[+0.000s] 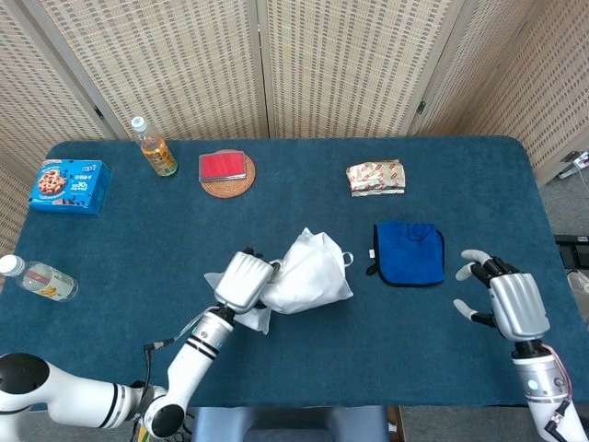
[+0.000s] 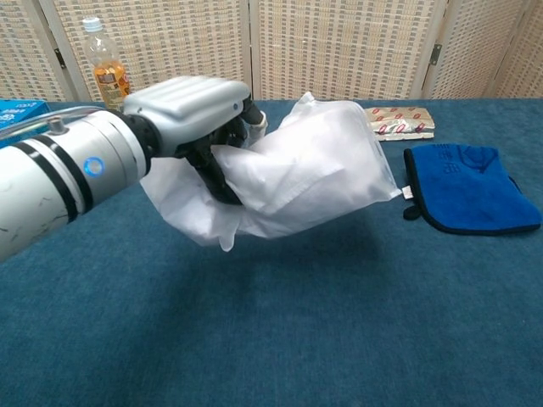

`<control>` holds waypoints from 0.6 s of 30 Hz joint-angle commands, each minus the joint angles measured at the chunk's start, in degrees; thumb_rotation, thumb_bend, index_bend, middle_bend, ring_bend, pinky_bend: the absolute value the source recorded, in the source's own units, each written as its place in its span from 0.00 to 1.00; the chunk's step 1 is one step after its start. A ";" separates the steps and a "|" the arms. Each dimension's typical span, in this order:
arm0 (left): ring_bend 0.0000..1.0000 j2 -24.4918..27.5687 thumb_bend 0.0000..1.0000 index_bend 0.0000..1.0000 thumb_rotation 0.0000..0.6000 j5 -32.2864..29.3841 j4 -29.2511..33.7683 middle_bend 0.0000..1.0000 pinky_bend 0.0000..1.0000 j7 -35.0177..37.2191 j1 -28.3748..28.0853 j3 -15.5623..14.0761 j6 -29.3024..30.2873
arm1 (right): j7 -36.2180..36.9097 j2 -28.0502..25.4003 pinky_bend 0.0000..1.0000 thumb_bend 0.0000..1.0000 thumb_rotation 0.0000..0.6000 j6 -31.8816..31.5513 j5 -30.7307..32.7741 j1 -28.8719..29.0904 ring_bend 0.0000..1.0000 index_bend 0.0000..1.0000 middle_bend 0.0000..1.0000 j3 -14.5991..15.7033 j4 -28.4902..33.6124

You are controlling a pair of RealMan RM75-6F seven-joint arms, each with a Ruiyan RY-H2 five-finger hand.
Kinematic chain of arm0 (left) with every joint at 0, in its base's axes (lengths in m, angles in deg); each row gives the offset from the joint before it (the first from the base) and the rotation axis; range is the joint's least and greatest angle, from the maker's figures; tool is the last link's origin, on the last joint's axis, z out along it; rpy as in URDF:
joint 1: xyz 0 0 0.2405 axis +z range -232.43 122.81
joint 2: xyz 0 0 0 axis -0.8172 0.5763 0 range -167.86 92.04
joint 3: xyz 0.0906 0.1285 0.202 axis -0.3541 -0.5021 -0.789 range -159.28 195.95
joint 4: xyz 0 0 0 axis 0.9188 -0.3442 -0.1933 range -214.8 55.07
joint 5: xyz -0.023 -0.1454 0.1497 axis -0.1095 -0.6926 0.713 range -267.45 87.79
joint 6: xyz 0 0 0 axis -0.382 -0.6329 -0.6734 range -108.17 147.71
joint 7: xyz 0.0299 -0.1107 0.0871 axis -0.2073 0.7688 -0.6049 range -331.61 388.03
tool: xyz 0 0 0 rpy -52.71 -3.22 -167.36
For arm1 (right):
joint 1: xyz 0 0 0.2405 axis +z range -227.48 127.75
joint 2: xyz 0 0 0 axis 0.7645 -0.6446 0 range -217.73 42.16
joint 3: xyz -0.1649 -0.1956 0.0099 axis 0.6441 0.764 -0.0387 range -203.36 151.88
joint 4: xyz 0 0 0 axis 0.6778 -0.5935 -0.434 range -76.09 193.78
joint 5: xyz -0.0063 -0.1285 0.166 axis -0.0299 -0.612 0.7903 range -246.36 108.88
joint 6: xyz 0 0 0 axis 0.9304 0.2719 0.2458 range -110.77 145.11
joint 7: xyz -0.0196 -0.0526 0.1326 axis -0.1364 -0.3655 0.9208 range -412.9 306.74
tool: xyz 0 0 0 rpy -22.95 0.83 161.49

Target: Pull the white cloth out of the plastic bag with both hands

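white plastic bag, blue pouch, teal table

Legible "30" on the blue box.

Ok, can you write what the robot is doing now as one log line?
left hand: grips plastic bag, lifted | right hand: open, off to the side | white cloth: inside bag

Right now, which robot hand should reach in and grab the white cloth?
Probably the right hand. Its fingers are spread and it holds nothing, off beside the blue cloth. The left hand is busy holding the plastic bag up off the table.
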 commanded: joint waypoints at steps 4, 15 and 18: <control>0.57 2.61 0.00 0.60 1.00 4.63 4.44 0.74 0.44 -0.63 1.73 -0.50 0.83 | -1.69 1.74 0.29 0.00 1.00 2.51 0.30 3.19 0.11 0.39 0.13 -1.85 1.37; 0.57 4.23 0.00 0.60 1.00 8.26 9.26 0.74 0.44 -4.22 3.03 0.53 0.70 | -2.32 5.16 0.23 0.00 1.00 8.21 2.84 9.19 0.05 0.38 0.09 -4.55 4.17; 0.57 4.22 0.00 0.60 1.00 8.20 9.66 0.74 0.44 -4.98 3.08 1.13 0.17 | -2.66 6.28 0.22 0.00 1.00 9.32 3.24 10.51 0.04 0.37 0.08 -4.84 4.37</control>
